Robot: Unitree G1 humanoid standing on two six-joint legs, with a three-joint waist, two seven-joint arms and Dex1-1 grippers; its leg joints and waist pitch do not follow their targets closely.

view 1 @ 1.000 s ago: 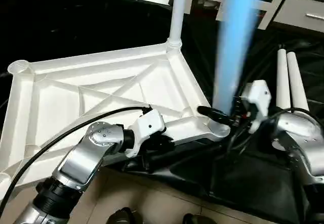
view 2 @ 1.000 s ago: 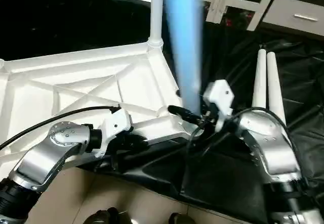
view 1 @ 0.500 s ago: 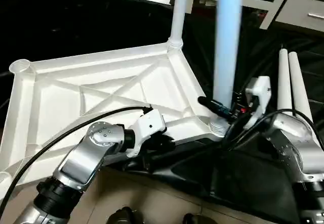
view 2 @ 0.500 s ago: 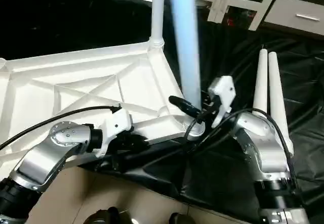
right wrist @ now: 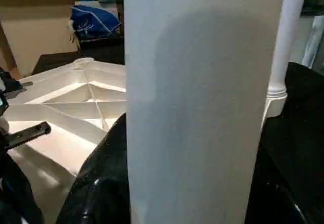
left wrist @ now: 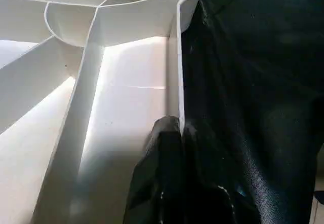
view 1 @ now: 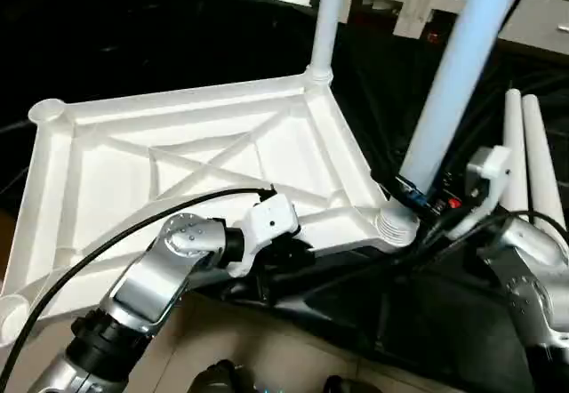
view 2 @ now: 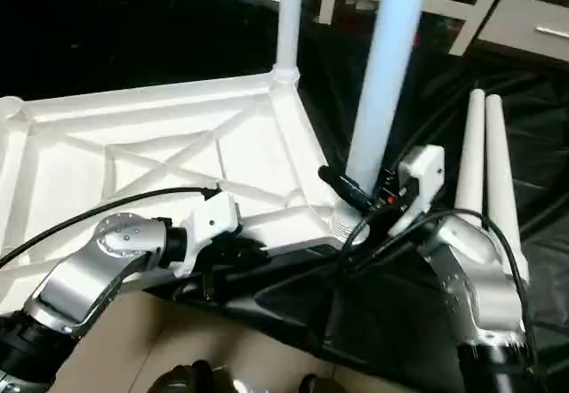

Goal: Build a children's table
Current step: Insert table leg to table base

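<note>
1. Children's table tabletop (view 1: 178, 157) lies underside-up on the black-draped work table (view 1: 133, 46); far leg (view 1: 327, 20) seated, two spare legs (view 1: 532, 153) beside.
2. Right gripper (view 1: 411, 199) clamps the near leg (view 1: 449, 100), which leans – it may jam in the corner socket (view 1: 396, 226).
3. Left gripper (left wrist: 174, 127) pinches the rim – a slip would let the top skid.

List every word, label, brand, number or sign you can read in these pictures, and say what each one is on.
No readable text in any view.
The tabletop, the leg in the right gripper and the two spare legs: plain white, no print.
The blue bag on the far shelf: no lettering legible.
</note>
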